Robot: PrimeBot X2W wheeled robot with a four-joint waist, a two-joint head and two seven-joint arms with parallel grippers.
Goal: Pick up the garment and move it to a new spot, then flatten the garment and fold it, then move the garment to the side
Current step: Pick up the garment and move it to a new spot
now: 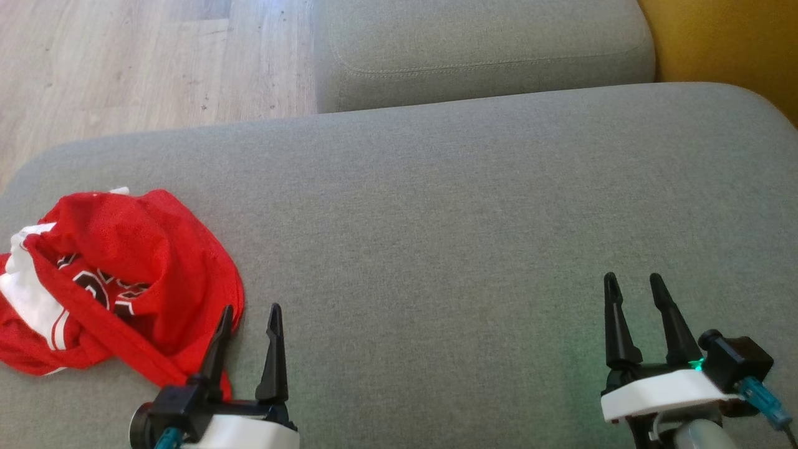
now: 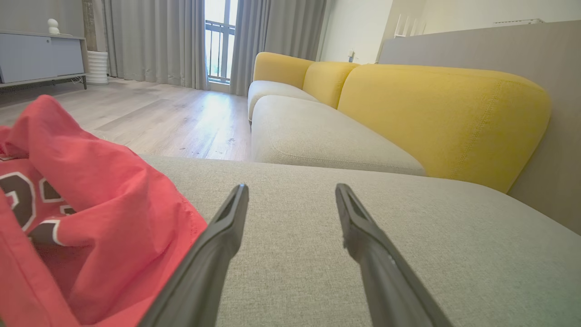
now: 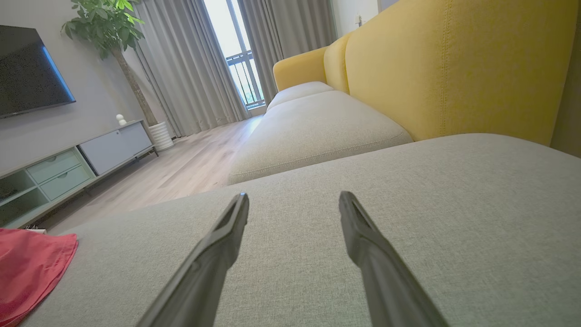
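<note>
The garment [image 1: 118, 280] is a red jersey with white trim and dark numbers, lying crumpled at the left end of the grey sofa seat [image 1: 436, 237]. My left gripper [image 1: 249, 308] stands open just right of it, its left finger over the cloth's edge, nothing between the jaws. In the left wrist view the garment [image 2: 91, 218] bulks up left of the open gripper [image 2: 292, 193]. My right gripper [image 1: 633, 282] is open over bare cushion far to the right. The right wrist view has the open gripper [image 3: 292, 200] over the seat and a corner of the garment [image 3: 32, 263] at the lower left.
A second grey seat cushion [image 1: 486, 50] lies beyond the one I work on. The yellow backrest [image 1: 729, 43] rises at the right. Wooden floor [image 1: 149, 62] lies off the far left edge. A TV cabinet [image 3: 68, 168] and a potted plant [image 3: 109, 27] stand across the room.
</note>
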